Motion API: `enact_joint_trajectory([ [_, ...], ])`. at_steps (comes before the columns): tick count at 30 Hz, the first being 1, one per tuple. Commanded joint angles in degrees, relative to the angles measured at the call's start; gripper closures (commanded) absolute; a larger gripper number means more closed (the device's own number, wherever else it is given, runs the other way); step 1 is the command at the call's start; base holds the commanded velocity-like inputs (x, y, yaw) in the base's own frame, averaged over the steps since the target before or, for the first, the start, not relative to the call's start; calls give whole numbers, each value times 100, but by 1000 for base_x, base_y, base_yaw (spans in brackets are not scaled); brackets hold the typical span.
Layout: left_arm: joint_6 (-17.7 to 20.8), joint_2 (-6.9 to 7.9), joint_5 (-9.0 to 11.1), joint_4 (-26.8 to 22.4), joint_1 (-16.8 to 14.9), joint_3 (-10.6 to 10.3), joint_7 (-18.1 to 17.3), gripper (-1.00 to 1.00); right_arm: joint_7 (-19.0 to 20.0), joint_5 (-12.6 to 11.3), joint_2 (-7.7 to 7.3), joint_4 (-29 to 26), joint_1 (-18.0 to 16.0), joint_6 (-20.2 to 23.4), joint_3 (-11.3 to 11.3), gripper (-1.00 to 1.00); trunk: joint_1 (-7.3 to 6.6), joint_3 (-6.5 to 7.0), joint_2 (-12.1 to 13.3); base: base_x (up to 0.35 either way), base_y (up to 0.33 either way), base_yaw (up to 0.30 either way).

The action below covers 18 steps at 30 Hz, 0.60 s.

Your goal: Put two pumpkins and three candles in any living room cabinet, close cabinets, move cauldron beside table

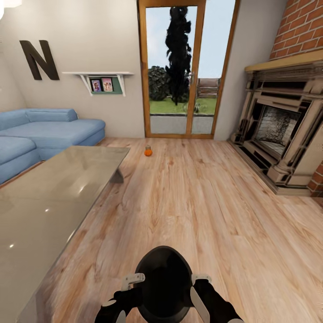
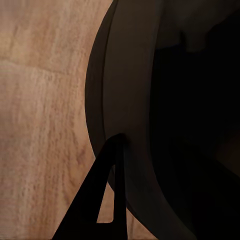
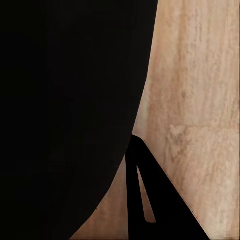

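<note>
You have one small bright orange round pumpkin [image 1: 148,152] in front of you. It stands on the light wooden plank floor [image 1: 202,202], far ahead, near the tall wood-framed glass door [image 1: 181,67] and just past the far corner of the low coffee table with the glossy grey top [image 1: 49,197]. This one table is on your left side, and its near end is cut off by the edge of the head view.

You also have one black round cauldron [image 1: 163,282], open at the top, low in the head view and close to your body, between your two arms. The left gripper [image 1: 133,281] is at its left rim and the right gripper [image 1: 200,279] is at its right rim. In the left wrist view one dark finger [image 2: 102,192] touches the outer wall of the cauldron [image 2: 150,125], and in the right wrist view one dark finger [image 3: 150,195] does the same on the other side of the cauldron [image 3: 65,115]. The second finger of each gripper is hidden, so I cannot tell if the jaws are clamped on the rim or stand apart.

Around you there is one blue fabric corner sofa [image 1: 45,134] behind the table, one white wall shelf [image 1: 101,78] with two small framed pictures, one big dark letter N [image 1: 38,59] on the wall, and one beige stone fireplace [image 1: 282,130] with red brick above it on the right. The floor between the cauldron and the pumpkin is free.
</note>
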Motion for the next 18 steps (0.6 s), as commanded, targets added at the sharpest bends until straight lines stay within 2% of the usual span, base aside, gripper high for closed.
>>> enact_joint_trajectory([
  [1,22,3,-116,2,1,14,27,100,1,9,0,-439,-4,-7,-11,100,0,0,-1,-247,0,48],
  [13,22,3,-122,2,1,15,27,100,7,9,0,-439,-4,-13,-11,100,0,0,-1,-279,-99,123],
  [18,22,3,-121,2,1,14,28,100,5,9,0,-439,-4,-14,-11,100,0,0,-1,-290,-127,46],
])
